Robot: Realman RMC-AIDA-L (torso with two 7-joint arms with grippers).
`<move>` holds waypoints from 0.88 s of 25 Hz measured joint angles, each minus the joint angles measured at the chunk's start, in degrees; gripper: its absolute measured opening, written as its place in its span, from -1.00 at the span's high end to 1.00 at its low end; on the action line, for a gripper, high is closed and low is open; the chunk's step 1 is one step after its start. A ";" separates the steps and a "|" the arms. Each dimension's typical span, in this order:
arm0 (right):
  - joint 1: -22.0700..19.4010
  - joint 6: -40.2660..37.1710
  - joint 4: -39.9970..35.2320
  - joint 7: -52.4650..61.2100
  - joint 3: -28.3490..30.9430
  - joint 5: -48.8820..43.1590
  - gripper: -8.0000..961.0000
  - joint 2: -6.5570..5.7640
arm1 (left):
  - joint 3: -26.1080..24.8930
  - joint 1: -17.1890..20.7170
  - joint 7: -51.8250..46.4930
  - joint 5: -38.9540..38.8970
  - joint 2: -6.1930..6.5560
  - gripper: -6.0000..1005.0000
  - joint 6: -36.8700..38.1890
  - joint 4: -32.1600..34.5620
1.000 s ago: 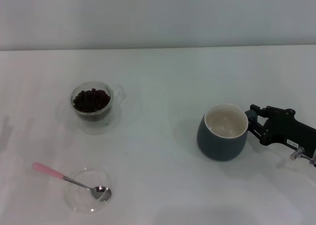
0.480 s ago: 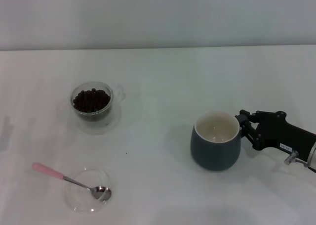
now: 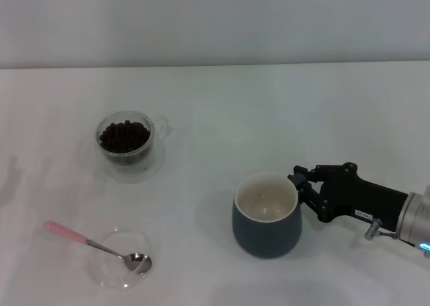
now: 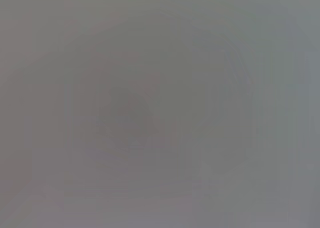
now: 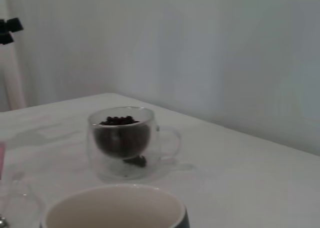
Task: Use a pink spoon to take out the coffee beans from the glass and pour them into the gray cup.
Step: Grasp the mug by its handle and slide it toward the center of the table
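Note:
The gray cup (image 3: 266, 225) stands on the white table, front and right of centre, its cream inside bare. My right gripper (image 3: 304, 187) is shut on the cup's right side, where the handle is hidden. The cup's rim (image 5: 115, 205) also shows close up in the right wrist view. At the back left stands the glass (image 3: 125, 143) (image 5: 122, 140), holding a heap of coffee beans (image 3: 123, 135) (image 5: 117, 121). The pink spoon (image 3: 94, 245) lies at the front left with its bowl resting in a shallow clear dish (image 3: 111, 269). My left gripper just shows at the left edge of the right wrist view.
The table's far edge meets a plain grey wall (image 3: 215, 23). The left wrist view shows only a flat grey blur. White tabletop (image 3: 222, 131) lies between the glass and the gray cup.
My right gripper has carried the gray cup leftward and nearer the table's front edge. The glass, spoon and dish have not moved.

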 joint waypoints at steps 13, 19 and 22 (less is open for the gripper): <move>3.44 3.47 -0.27 -0.06 -12.86 8.54 0.67 0.17 | 0.24 0.47 0.00 0.02 -0.17 -0.73 0.30 -0.13; 3.52 5.26 -0.99 -0.14 -14.09 8.79 0.67 0.14 | 0.14 0.54 0.00 0.02 -0.10 -0.73 -0.04 -0.18; 3.55 5.37 -1.11 -0.16 -14.13 8.79 0.67 0.03 | 0.08 0.53 0.00 0.01 -0.03 -0.73 -0.05 -0.13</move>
